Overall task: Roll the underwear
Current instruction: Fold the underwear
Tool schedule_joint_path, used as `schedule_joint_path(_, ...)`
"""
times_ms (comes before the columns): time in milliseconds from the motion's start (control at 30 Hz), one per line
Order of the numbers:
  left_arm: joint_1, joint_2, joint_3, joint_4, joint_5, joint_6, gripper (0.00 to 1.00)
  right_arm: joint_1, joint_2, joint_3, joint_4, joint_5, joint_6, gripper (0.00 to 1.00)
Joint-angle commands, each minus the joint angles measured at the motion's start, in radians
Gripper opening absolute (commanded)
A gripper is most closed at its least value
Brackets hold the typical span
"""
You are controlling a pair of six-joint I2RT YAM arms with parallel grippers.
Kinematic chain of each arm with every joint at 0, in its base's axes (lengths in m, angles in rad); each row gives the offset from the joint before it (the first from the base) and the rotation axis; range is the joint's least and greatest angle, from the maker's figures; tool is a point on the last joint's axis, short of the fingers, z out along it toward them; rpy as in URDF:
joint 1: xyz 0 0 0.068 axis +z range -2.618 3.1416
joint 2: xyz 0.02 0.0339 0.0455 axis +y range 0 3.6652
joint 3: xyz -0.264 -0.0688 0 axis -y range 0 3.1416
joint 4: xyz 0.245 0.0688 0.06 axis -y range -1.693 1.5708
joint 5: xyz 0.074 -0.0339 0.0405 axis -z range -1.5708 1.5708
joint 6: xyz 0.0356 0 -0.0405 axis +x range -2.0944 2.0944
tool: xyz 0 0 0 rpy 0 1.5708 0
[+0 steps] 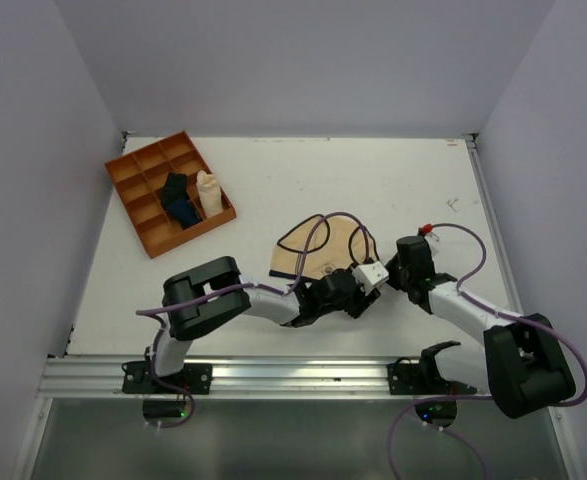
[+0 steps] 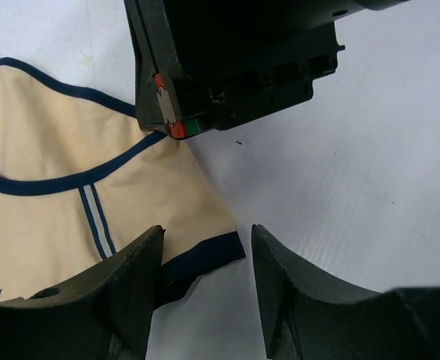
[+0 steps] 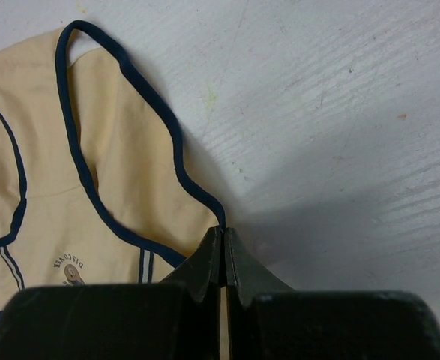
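Underwear (image 1: pixel 298 262) lies spread flat on the white table (image 1: pixel 393 180), near its middle and between the two arms. The cloth is pale beige, and a thin dark edge band (image 3: pixel 122 67) traces its curved openings and hem. Two narrow dark stripes (image 2: pixel 96 221) run across one panel, and a small printed logo (image 3: pixel 71 271) with lettering sits close to them.

Well apart from the underwear, to its upper left, stands an orange divided tray (image 1: pixel 128 210). It holds a dark blue roll (image 1: pixel 178 200) with a cream roll (image 1: pixel 209 192) just beside it.

At the underwear's near right corner, the left gripper (image 2: pixel 206 240) has its fingers spread; the banded corner lies in the gap between them.

At the underwear's right edge, the right gripper (image 3: pixel 222 232) has its fingers pressed together. The edge band runs straight into their tips, pinched there.
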State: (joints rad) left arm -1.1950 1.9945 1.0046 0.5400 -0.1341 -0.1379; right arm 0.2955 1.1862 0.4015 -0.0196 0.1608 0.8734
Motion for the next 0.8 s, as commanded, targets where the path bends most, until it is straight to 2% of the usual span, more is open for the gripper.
schedule_joint_path(0,-0.012,0.035,0.052,0.081,0.004,0.008,0.54,-0.002,-0.016,-0.01,0.038,0.003,0.022,0.0)
schedule_joint_path(167,-0.017,0.078,0.078,0.071,-0.007,-0.017,0.5,-0.002,-0.048,-0.013,0.023,0.009,0.029,0.0)
schedule_joint_path(233,-0.018,0.09,0.098,0.057,-0.015,-0.028,0.45,-0.002,-0.062,-0.021,0.023,0.008,0.03,0.0)
schedule_joint_path(267,-0.018,0.095,0.101,0.055,-0.015,-0.028,0.35,-0.001,-0.074,-0.021,0.023,0.009,0.032,0.0)
schedule_joint_path(333,-0.017,0.096,0.106,0.055,-0.015,-0.042,0.23,-0.002,-0.088,-0.021,-0.003,0.017,0.027,0.0)
schedule_joint_path(367,-0.017,0.092,0.104,0.057,-0.013,-0.046,0.12,-0.002,-0.1,-0.02,-0.023,0.025,0.027,0.0)
schedule_joint_path(467,-0.017,0.055,0.083,0.086,0.025,-0.078,0.0,-0.002,-0.128,-0.003,-0.095,0.069,0.024,0.0)
schedule_joint_path(633,-0.017,-0.034,0.083,0.101,0.128,-0.173,0.0,-0.002,-0.229,0.063,-0.305,0.201,0.036,0.0)
schedule_joint_path(767,-0.015,-0.074,0.091,0.091,0.174,-0.261,0.0,-0.002,-0.322,0.091,-0.396,0.289,0.033,0.0)
